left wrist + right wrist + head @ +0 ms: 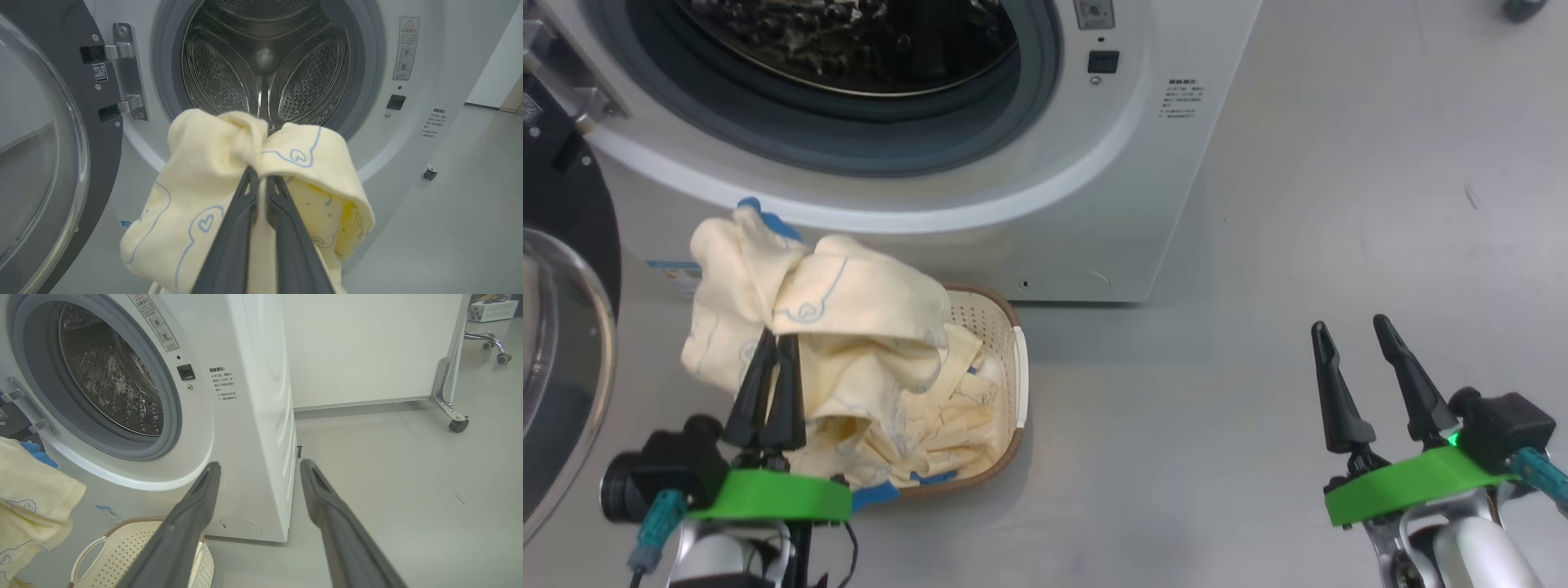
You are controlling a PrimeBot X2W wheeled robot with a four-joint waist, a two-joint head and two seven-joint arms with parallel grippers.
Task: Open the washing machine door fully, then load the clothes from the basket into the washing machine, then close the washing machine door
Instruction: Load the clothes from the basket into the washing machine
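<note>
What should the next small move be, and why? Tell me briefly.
Probably carry the left gripper forward and up to the drum mouth: it is shut on the clothes, raised over the basket, and the washing machine door stands open.

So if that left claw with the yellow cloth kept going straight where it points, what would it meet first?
Besides the clothes it grips, the left gripper points at the washing machine and its open mouth, so probably the steel drum inside. Depth is unclear; it could clip the grey gasket first.
</note>
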